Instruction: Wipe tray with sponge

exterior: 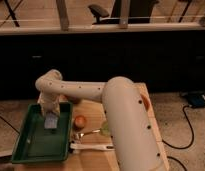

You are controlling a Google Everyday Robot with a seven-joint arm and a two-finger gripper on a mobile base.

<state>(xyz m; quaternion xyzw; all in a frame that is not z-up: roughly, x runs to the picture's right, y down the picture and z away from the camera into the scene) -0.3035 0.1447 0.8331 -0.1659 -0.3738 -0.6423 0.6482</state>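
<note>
The dark-green tray [33,147] lies at the left of the wooden table. The pale grey-blue sponge [51,121] sits in the tray's far right part, right under my gripper [50,114]. The gripper points down onto the sponge from above, at the end of the white arm that reaches in from the right. The sponge looks pressed against the tray bottom.
An orange round fruit [80,121] lies on the table just right of the tray. A white utensil [91,146] and a spoon-like piece [88,133] lie near the table front. A greenish object [105,130] sits beside the arm. A dark counter [121,55] stands behind.
</note>
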